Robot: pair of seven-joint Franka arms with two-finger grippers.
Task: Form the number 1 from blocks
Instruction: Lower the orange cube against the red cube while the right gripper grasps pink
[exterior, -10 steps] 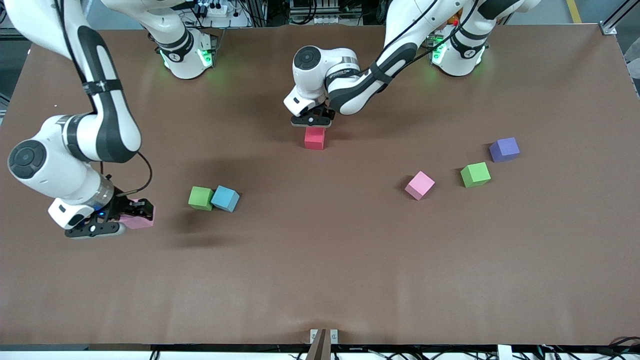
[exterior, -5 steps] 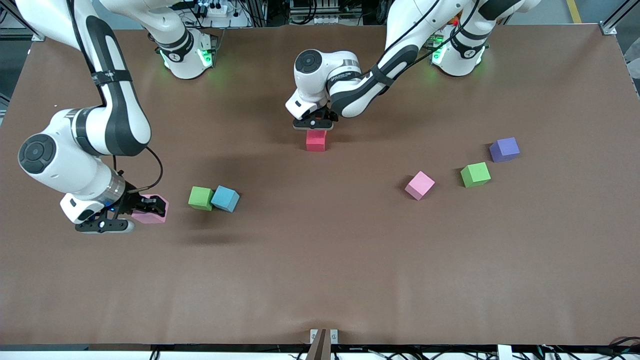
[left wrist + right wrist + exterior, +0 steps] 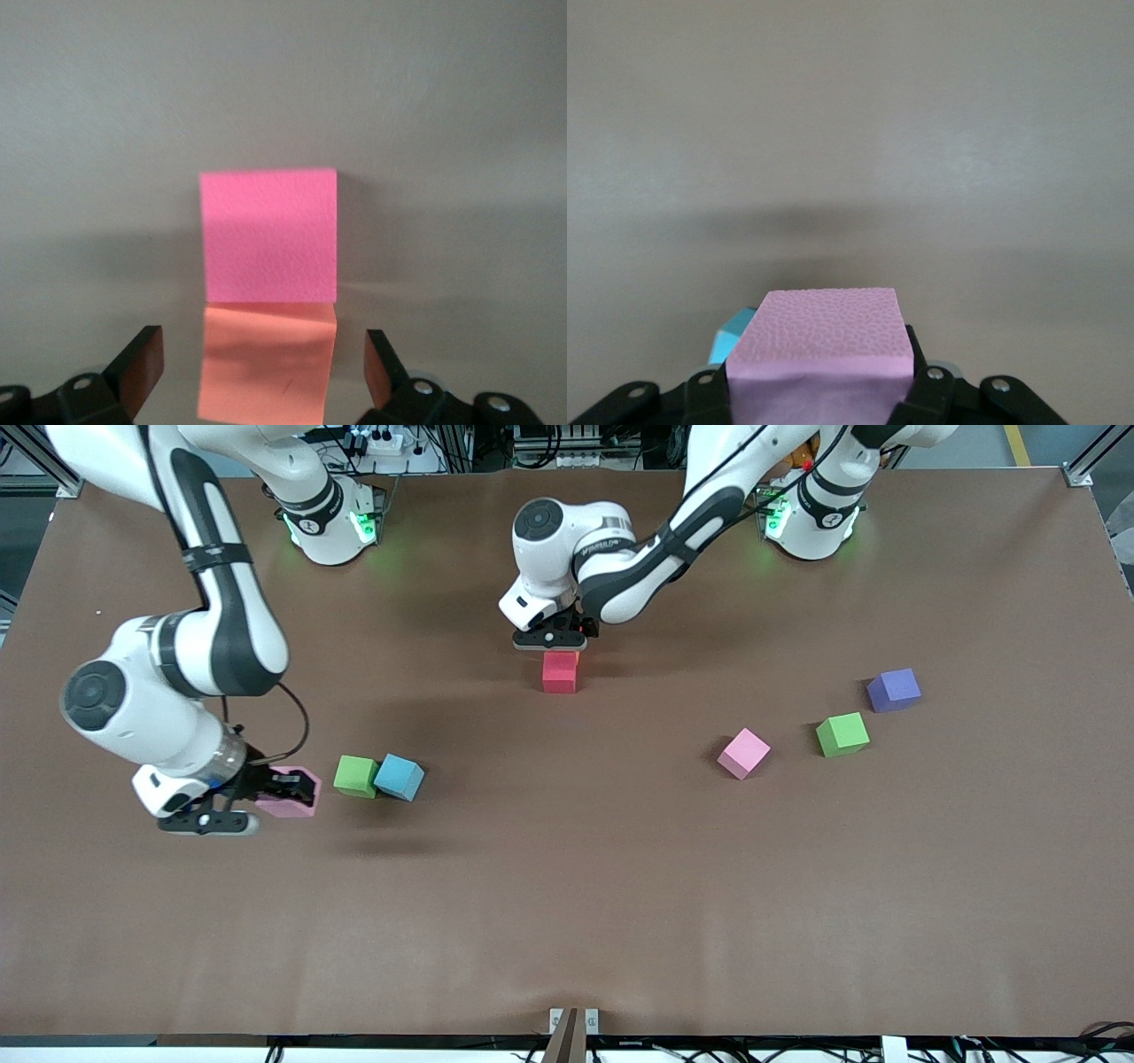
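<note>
1. Your right pincer (image 3: pixel 282 790) grips a pink block (image 3: pixel 819 345) above the surface (image 3: pixel 567 886), beside the green block (image 3: pixel 356 776).
2. Your left pincer (image 3: pixel 262 376) is wide open over the orange block (image 3: pixel 266 359), which touches the red block (image 3: pixel 559 672).

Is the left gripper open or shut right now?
Open: the left gripper has its jaws spread wider than the orange block between them.

arms: glossy white shells with black joint bands | bases: green lights glowing at both | wrists: round black end caps | cables: thin black, looping along each forearm | left gripper (image 3: pixel 266 381): black fingers (image 3: pixel 142 363), silver screws | right gripper (image 3: pixel 819 390): black, silver screws
</note>
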